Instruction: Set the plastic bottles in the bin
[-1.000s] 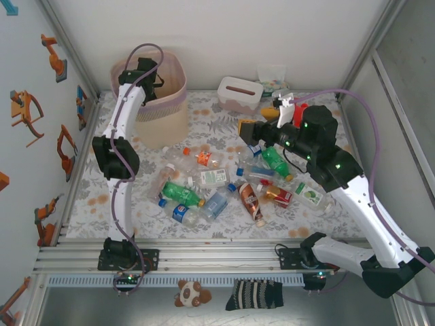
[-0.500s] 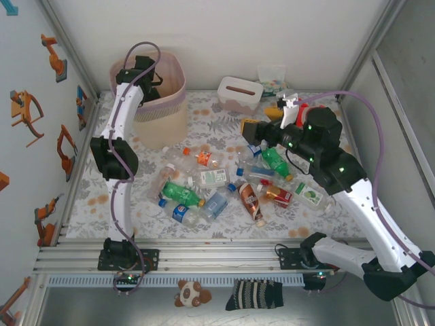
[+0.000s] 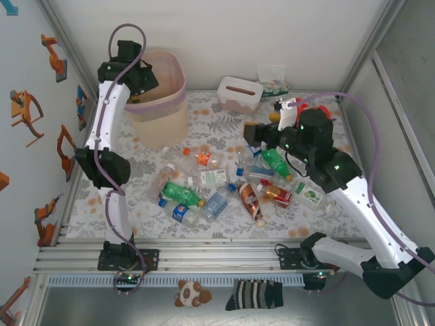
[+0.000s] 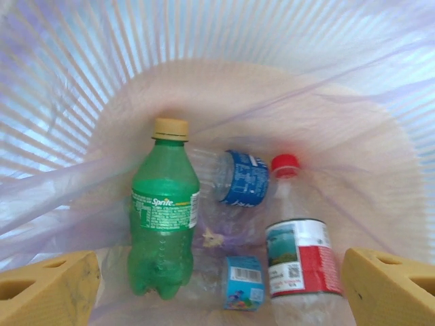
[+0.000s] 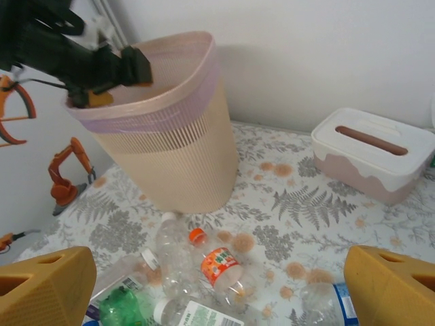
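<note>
I see left gripper (image 4: pixel 219 288) and right gripper (image 5: pixel 217 288) jaws apart, empty; tall beige pink-lined bin (image 4: pixel 272 88) holds a yellow-capped green plastic Sprite bottle (image 4: pixel 163 224).

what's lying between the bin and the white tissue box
Nothing: the stretch of patterned table between the bin and the tissue box is bare, as the right wrist and top views both show.

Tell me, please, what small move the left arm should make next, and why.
Probably raise the left gripper up and clear of the bin, ready to swing back to the pile. Its fingers stand wide open with nothing between them, the green Sprite bottle and a few others lie in the bin below, and many loose bottles wait on the table.
</note>
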